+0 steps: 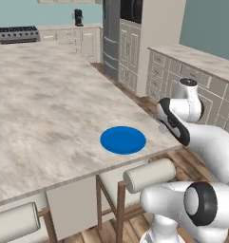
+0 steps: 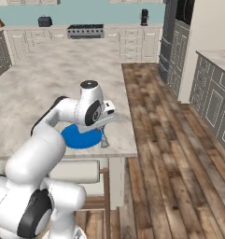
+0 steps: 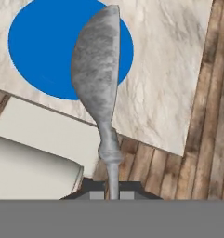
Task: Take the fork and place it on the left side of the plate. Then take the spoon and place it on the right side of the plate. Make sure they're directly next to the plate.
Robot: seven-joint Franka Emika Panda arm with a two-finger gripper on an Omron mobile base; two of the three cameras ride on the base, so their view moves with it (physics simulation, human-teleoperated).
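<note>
My gripper (image 3: 112,191) is shut on the thin handle of the spoon (image 3: 97,65), whose grey oval bowl points away from the hand. Beneath the spoon lies the round blue plate (image 3: 39,46) on the marble counter, near its front right corner. From the right base view, the spoon (image 2: 104,141) hangs from the gripper (image 2: 105,130) just above the counter, at the plate's (image 2: 79,137) right rim. The plate (image 1: 123,140) also lies flat in the left base view, with the hand at the counter's right edge beside it. The fork is out of view.
The counter's (image 1: 49,109) front edge and right edge run close to the plate. Padded stools (image 1: 150,173) stand under the front edge; one stool (image 3: 34,158) sits below the hand. Wooden floor (image 2: 170,154) and cabinets lie to the right.
</note>
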